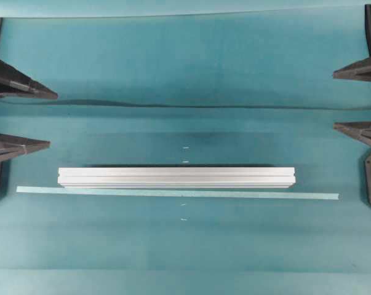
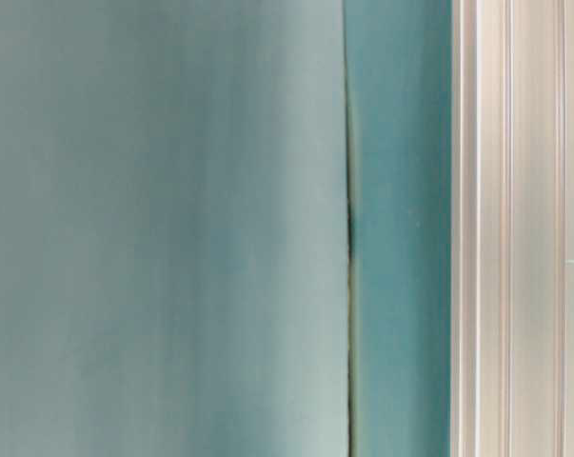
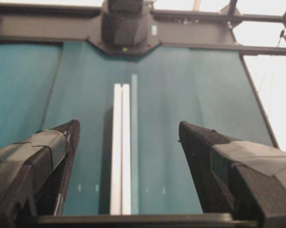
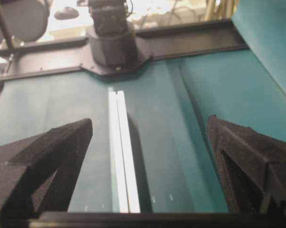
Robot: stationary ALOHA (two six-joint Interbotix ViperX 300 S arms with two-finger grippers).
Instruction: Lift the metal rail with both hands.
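Observation:
The metal rail (image 1: pixel 176 177) is a long silver grooved bar lying flat across the middle of the teal mat. It also shows in the table-level view (image 2: pixel 515 228). My left gripper (image 1: pixel 53 120) is at the left edge, open and empty, well short of the rail's left end. My right gripper (image 1: pixel 334 100) is at the right edge, open and empty, apart from the rail's right end. In the left wrist view the rail (image 3: pixel 120 152) runs away between the spread fingers (image 3: pixel 67 142). In the right wrist view the rail (image 4: pixel 121 152) lies between the spread fingers (image 4: pixel 62 147).
A thin pale tape strip (image 1: pixel 173 193) lies along the rail's near side. Small white marks (image 1: pixel 185 147) sit on the mat. A seam in the mat (image 1: pixel 173 106) runs behind the rail. The opposite arm's base shows in each wrist view (image 3: pixel 126 23) (image 4: pixel 112 38).

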